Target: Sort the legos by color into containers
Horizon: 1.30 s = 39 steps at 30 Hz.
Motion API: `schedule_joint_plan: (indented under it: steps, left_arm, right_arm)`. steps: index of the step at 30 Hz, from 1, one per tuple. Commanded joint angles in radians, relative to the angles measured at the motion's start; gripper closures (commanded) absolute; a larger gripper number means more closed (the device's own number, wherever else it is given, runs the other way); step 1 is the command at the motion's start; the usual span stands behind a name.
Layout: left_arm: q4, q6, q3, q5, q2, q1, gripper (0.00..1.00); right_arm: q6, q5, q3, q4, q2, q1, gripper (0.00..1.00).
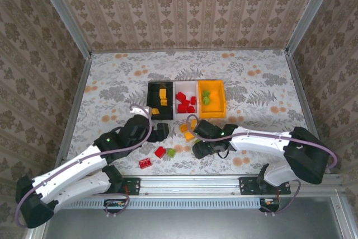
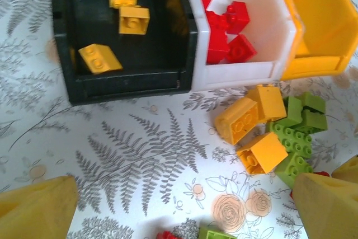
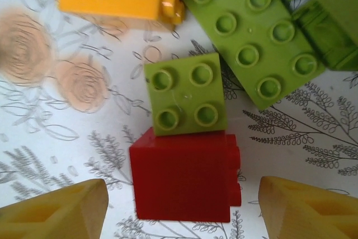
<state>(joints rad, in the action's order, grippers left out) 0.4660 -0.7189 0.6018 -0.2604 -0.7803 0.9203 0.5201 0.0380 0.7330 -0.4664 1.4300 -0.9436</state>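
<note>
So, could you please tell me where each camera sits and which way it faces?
Top external: above and behind the arms, looking down at the table; the left arm and right arm reach in from the bottom edge toward the black bin, white bin and orange-yellow bin.
Left wrist: on the left arm, facing down at the bins' near ends and loose bricks; the left fingers in the bottom corners.
Right wrist: low over a red brick lying between the right fingers.
Shared: top and left wrist both show all three bins.

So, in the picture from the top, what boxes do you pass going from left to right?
black bin → white bin → orange-yellow bin
</note>
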Motion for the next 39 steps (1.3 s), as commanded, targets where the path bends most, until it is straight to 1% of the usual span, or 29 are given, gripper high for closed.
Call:
schedule_joint_plan:
  steps: [1, 6, 9, 14, 17, 19, 21, 24, 28, 32, 36, 38, 39]
  left_arm:
    - [0.041, -0.07, -0.023, -0.059, 0.042, -0.009, 0.0]
    - [0.047, -0.09, -0.048, -0.048, 0.052, -0.023, 0.0]
    - [0.048, -0.085, -0.051, -0.039, 0.057, -0.029, 0.0]
    - [0.064, -0.081, -0.051, -0.031, 0.09, -0.05, 0.0]
    - [0.08, -0.08, -0.045, -0.024, 0.113, -0.069, 0.0]
    - [0.083, -0.072, -0.044, -0.006, 0.123, -0.085, 0.0]
    - [0.091, -0.068, -0.04, 0.007, 0.132, -0.095, 0.0]
    - [0.11, -0.07, -0.036, 0.003, 0.135, -0.098, 0.0]
    - [0.15, -0.095, -0.04, 0.001, 0.133, -0.1, 0.0]
    - [0.217, -0.134, -0.035, 0.0, 0.129, -0.104, 0.0]
    - [0.261, -0.157, -0.038, 0.027, 0.122, -0.104, 0.0]
    - [0.275, -0.16, -0.04, 0.05, 0.108, -0.105, 0.0]
    - [0.285, -0.16, -0.041, 0.06, 0.099, -0.104, 0.01]
  right_arm:
    - [0.003, 0.03, 0.001, 0.024, 0.046, -0.006, 0.28]
    - [0.001, 0.04, 0.018, 0.05, 0.092, -0.006, 0.33]
    - [-0.007, 0.029, 0.022, 0.051, 0.087, -0.006, 0.41]
    - [-0.036, -0.021, 0.036, 0.009, -0.009, -0.007, 0.59]
    - [-0.058, -0.036, 0.078, -0.041, -0.094, -0.004, 0.63]
    - [-0.074, -0.031, 0.135, -0.064, -0.122, 0.007, 0.63]
    - [-0.081, -0.025, 0.212, -0.102, -0.116, 0.041, 0.63]
    - [-0.069, -0.024, 0.329, -0.085, -0.047, 0.114, 0.63]
    - [-0.051, 0.016, 0.504, -0.074, 0.14, 0.182, 0.63]
    - [-0.046, 0.051, 0.678, -0.095, 0.332, 0.229, 0.61]
    - [-0.043, 0.075, 0.794, -0.117, 0.445, 0.253, 0.59]
    - [-0.043, 0.086, 0.843, -0.129, 0.489, 0.258, 0.55]
    - [-0.042, 0.085, 0.864, -0.141, 0.507, 0.26, 0.49]
